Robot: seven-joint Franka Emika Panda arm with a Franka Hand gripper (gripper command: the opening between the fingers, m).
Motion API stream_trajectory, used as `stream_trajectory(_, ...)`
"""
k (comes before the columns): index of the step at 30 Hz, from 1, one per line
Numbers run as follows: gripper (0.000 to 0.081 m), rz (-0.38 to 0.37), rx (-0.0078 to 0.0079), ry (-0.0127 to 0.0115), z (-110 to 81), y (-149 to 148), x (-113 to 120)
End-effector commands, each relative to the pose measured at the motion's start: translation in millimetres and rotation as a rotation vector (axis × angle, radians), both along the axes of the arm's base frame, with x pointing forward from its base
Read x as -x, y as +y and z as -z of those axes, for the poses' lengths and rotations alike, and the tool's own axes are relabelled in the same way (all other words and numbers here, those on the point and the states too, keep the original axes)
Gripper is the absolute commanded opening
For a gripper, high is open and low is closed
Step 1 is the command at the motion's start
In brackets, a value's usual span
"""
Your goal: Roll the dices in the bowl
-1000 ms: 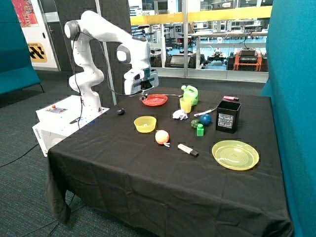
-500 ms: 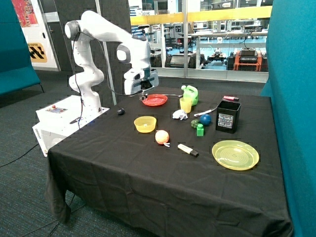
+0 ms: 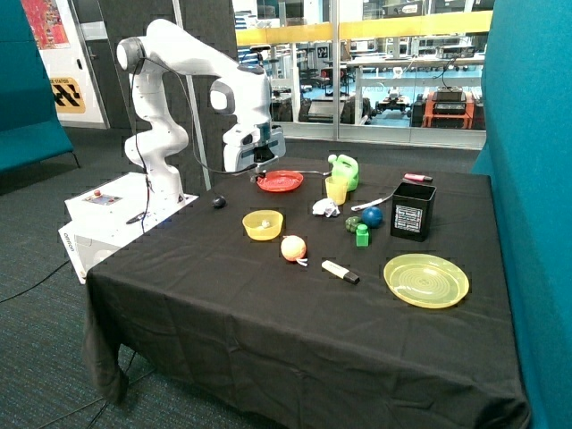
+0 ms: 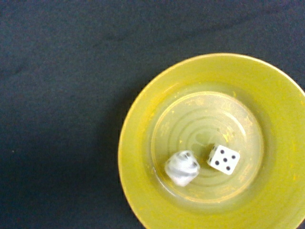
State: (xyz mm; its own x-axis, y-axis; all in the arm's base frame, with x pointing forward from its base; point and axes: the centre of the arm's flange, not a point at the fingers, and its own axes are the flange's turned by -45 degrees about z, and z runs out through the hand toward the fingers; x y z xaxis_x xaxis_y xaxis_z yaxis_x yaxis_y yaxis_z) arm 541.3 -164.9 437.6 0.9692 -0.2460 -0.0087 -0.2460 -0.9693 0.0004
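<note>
- Two white dice lay inside the yellow bowl [image 4: 143, 143] on the black tablecloth [image 4: 57, 71]; wrist view looked straight down into it.
- One die [image 4: 224, 159] sat settled on the bowl floor, five black pips facing up.
- The second die [image 4: 182, 167] was just beside it, apart by a small gap, blurred, its face unreadable.
- In the outside view the same bowl [image 3: 263, 224] stood near the table's middle, with a pale speck of dice inside.
- Gripper [image 3: 258, 164] hung above the table, over the yellow bowl, well clear of the bowl rim.
- Fingers: cannot tell whether spread or pressed together; they did not show in the wrist view and were too small in the outside view.
- Nearby items: an orange ball [image 3: 293, 248] just in front of the bowl, a marker [image 3: 340, 271], a yellow plate [image 3: 426, 280], a black box [image 3: 413, 211], a yellow cup [image 3: 336, 189], and a green jug [image 3: 345, 170].
</note>
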Motion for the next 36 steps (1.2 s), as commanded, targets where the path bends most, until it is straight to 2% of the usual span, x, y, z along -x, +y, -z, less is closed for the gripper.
stream_trajectory(1, 0.0571, -0.004, 0.0018, -0.0086, 4.0, -5.5, 6.9)
stream_trajectory(9, 0.0534, -0.016, 0.0017, -0.0086, 5.0, -9.4, 12.8)
stream_trajectory(15, 0.0387, -0.081, 0.0015, -0.0086, 3.2, -4.1, 17.2)
stream_trajectory(18, 0.0324, -0.088, 0.0014, -0.0086, 1.8, 1.8, 19.5)
stream_trajectory(20, 0.0274, -0.13, 0.0012, -0.0087, 1.0, 6.4, 21.1)
stream_trajectory(24, 0.0225, -0.138, 0.0012, -0.0087, 0.3, 10.8, 22.2)
stream_trajectory(36, 0.0201, -0.263, 0.0007, -0.0087, -3.5, 43.1, 21.4)
